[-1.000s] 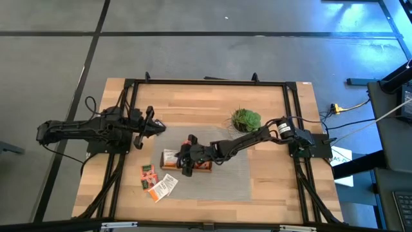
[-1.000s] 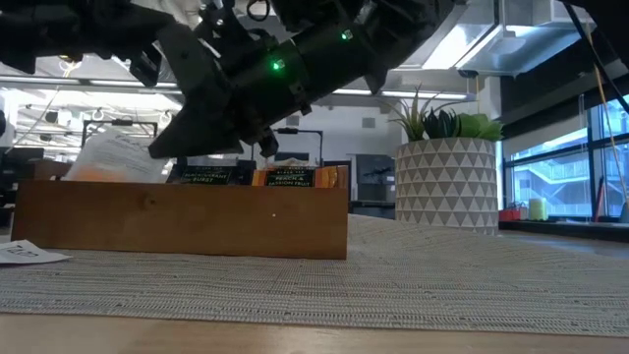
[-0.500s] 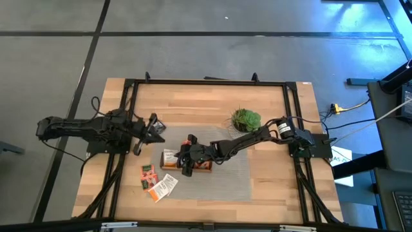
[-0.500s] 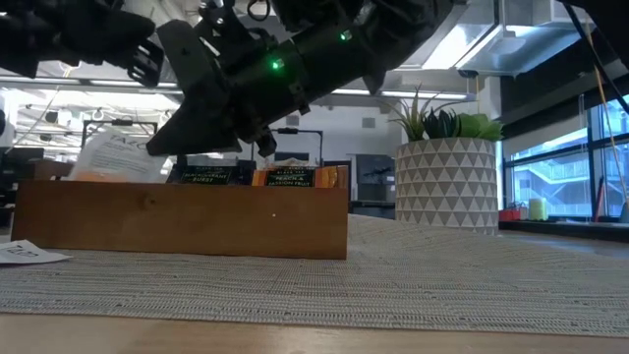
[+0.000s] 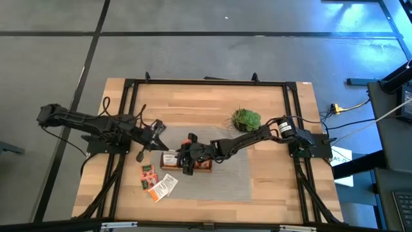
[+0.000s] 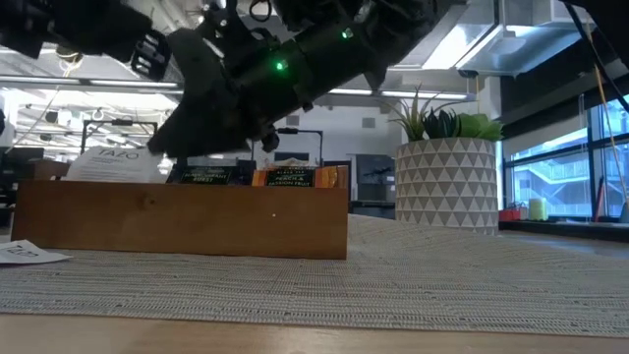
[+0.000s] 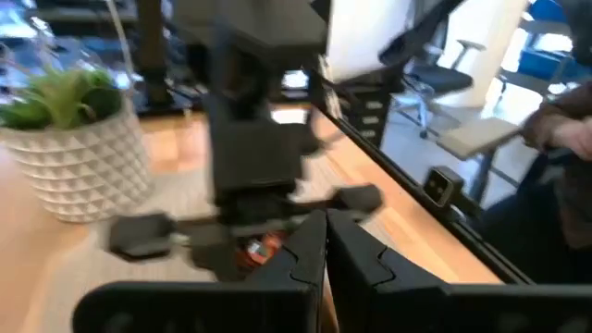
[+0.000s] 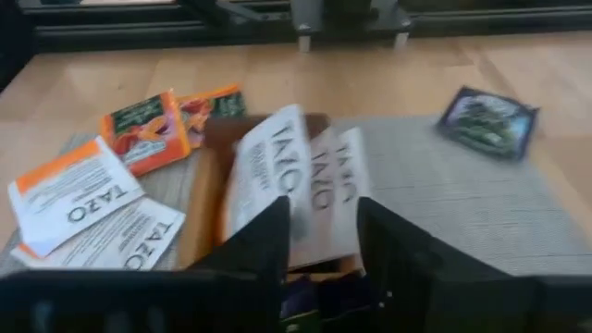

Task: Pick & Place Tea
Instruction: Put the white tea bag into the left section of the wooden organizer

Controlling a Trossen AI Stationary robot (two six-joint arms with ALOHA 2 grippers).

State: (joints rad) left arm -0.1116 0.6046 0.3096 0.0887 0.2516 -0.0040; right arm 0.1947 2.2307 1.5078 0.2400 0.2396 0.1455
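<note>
The wooden tray (image 5: 201,166) lies on the grey mat, with dark and orange tea sachets (image 6: 285,177) standing in it. My right gripper (image 8: 324,245) hovers open over the tray's left end, where three white tea sachets (image 8: 277,171) lean in the end compartment (image 8: 205,213). White-and-orange sachets (image 8: 69,190) and red-orange ones (image 8: 148,125) lie flat on the table in front and to the left of the tray. A dark sachet (image 8: 488,118) lies on the mat. My left gripper (image 7: 324,250) is shut and empty, held above the table left of the tray (image 5: 159,138). My right gripper stands with its fingers (image 8: 268,245) on either side of the near edge of the white sachets (image 8: 310,217). I cannot tell whether they touch. The sachets rest in the tray's end compartment, leaning.
A potted plant (image 5: 246,119) in a white patterned pot (image 6: 447,182) stands behind the right arm. The loose sachets (image 5: 158,182) lie near the front left of the mat. A black frame (image 5: 206,82) runs around the table. A person's sleeve (image 7: 564,120) shows beyond the table.
My left gripper has swung toward the tray, toward the table's right and near edges, turning as it went and staying shut. The white sachet, held tilted above the tray's left end before, now sits lower in the end compartment.
</note>
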